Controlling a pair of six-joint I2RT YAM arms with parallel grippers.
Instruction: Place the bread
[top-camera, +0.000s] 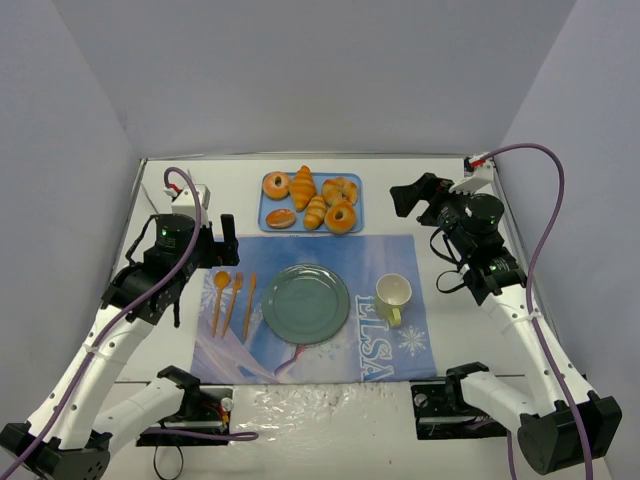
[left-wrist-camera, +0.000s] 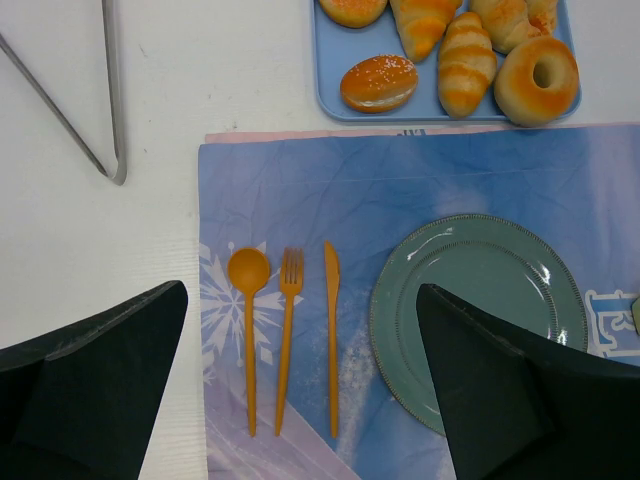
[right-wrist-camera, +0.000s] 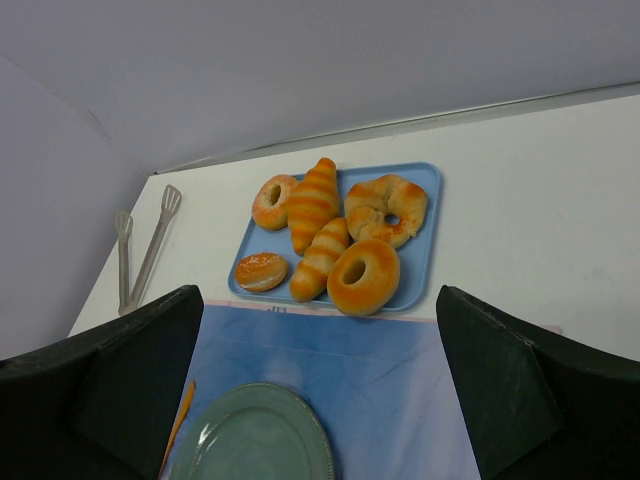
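Nothing is done yet: the bread (left-wrist-camera: 378, 83) lies untouched on the blue tray (left-wrist-camera: 330, 60) (at the corner nearest the cutlery). The left gripper (left-wrist-camera: 300, 300) and right gripper (right-wrist-camera: 320, 300) both stand spread and empty; pick-up and placing, presumably onto the green plate (left-wrist-camera: 470, 290), are left

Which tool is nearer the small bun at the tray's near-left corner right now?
Left. The left tool hangs just left of the bread, slightly nearer the bases. The right tool is off beyond the tray's right edge.
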